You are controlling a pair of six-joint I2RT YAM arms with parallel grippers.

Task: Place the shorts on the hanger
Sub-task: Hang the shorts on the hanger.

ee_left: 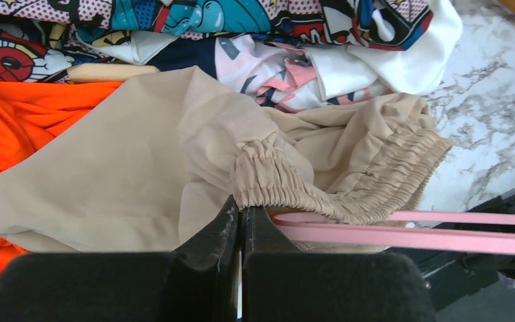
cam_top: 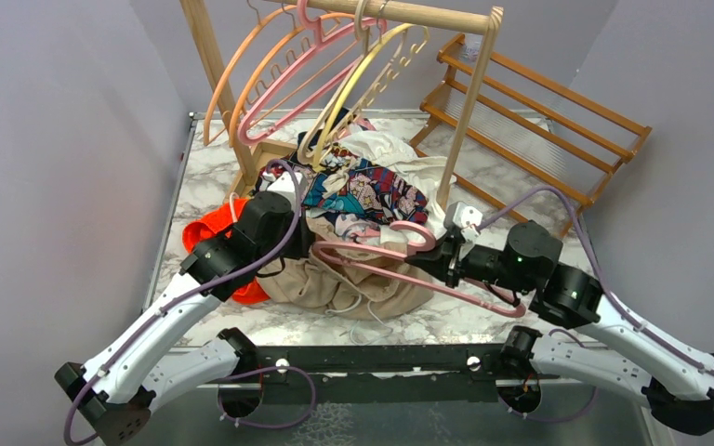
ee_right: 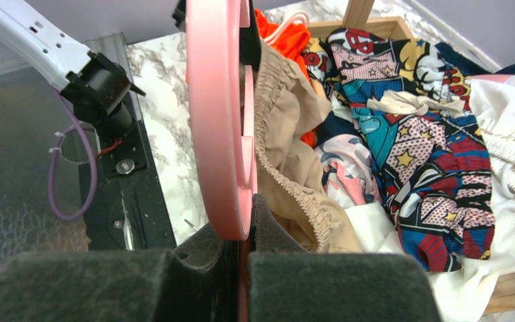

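Pinching the gathered waistband of the beige soft-fabric shorts, the left gripper is shown with its fingers pressed together. The pink plastic hanger is clamped between the closed fingers of the right gripper; its far end is cut off by the frame edge. The shorts are heaped mid-table against the comic-print cloth, whose lettering cannot be read. One hanger arm is in view at the waistband. Bare marble table is exposed between shorts and near edge.

hanger across shorts, clothes pile behind
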